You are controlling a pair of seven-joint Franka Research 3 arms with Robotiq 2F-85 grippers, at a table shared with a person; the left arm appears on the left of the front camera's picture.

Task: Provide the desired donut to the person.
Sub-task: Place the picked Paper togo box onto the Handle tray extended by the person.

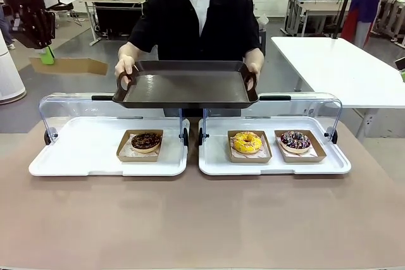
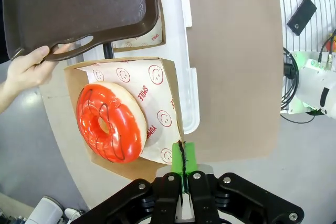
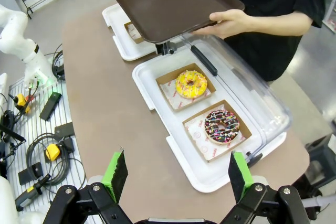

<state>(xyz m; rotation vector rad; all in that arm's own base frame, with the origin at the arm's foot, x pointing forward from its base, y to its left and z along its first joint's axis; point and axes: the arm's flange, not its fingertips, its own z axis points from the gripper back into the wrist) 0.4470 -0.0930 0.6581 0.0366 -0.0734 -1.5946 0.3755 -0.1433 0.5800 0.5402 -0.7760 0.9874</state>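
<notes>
A red-glazed donut (image 2: 110, 121) lies on smiley-print paper in a cardboard tray (image 2: 157, 103). My left gripper (image 2: 184, 156) is shut on that tray's edge and holds it in the air beside the table. In the front view the left gripper (image 1: 47, 55) hangs high at the far left, with the cardboard tray's underside (image 1: 73, 66) showing. The person (image 1: 199, 20) stands across the table and holds a dark brown serving tray (image 1: 186, 83) with both hands; one hand (image 2: 29, 69) is close to the held donut. My right gripper (image 3: 178, 177) is open over the table's near right corner.
Two white display trays (image 1: 82, 156) with raised clear lids sit along the table's far edge. They hold a chocolate donut (image 1: 146, 141), a yellow donut (image 1: 247, 141) and a sprinkled chocolate donut (image 1: 295, 140), each in a cardboard tray. Cables and boxes lie on a wire shelf (image 3: 37, 129) beside the table.
</notes>
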